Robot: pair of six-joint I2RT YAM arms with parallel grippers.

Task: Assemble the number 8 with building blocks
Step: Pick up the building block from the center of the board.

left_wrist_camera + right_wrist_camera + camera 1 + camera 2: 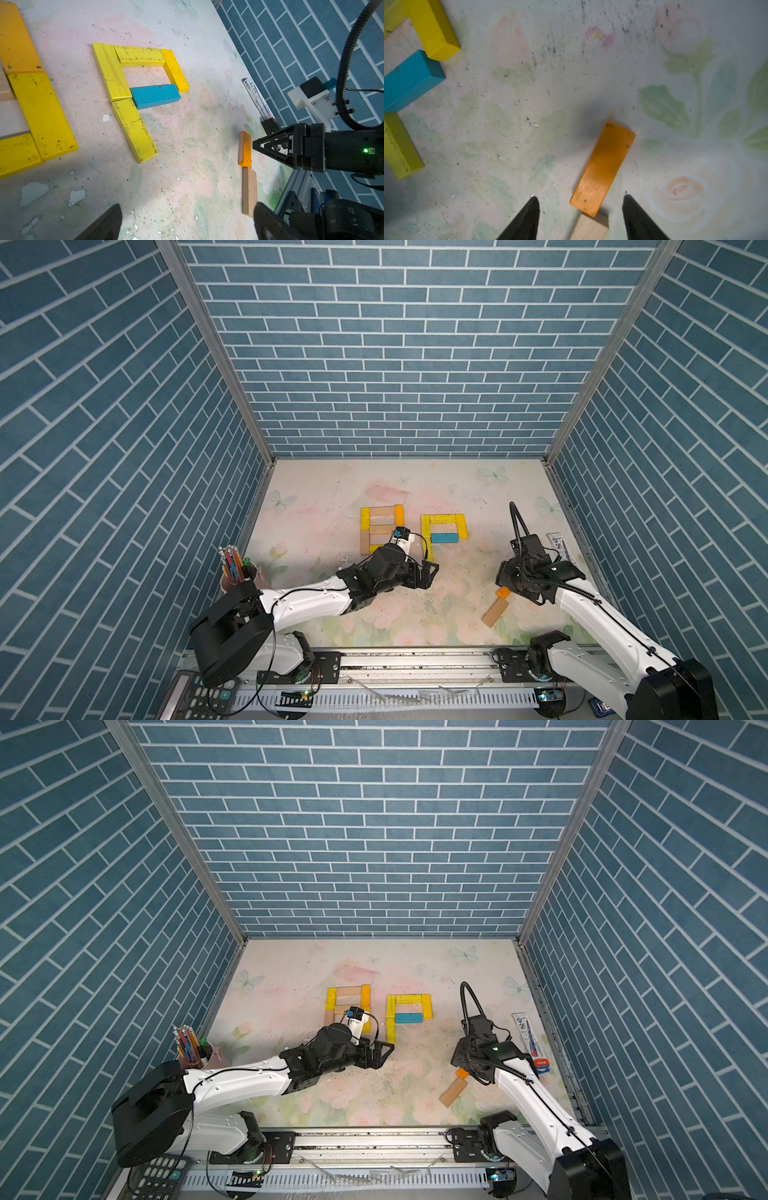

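Blocks (444, 537): five laid mid-table as a P, upper loop closed, lower loop lacking two. Orange block (603, 168) and tan block (249, 191) loose, end to end, by right gripper (580, 197), partly open astride the orange, gripping nothing. Left gripper (187, 204) wide open, empty.

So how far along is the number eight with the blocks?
One eight looks finished, though the left arm covers its corner. The second figure has its upper loop closed by the blue block and one lower side; its other lower side and bottom are missing. The right gripper hangs open over the orange block, not gripping; the tan block lies at its end.
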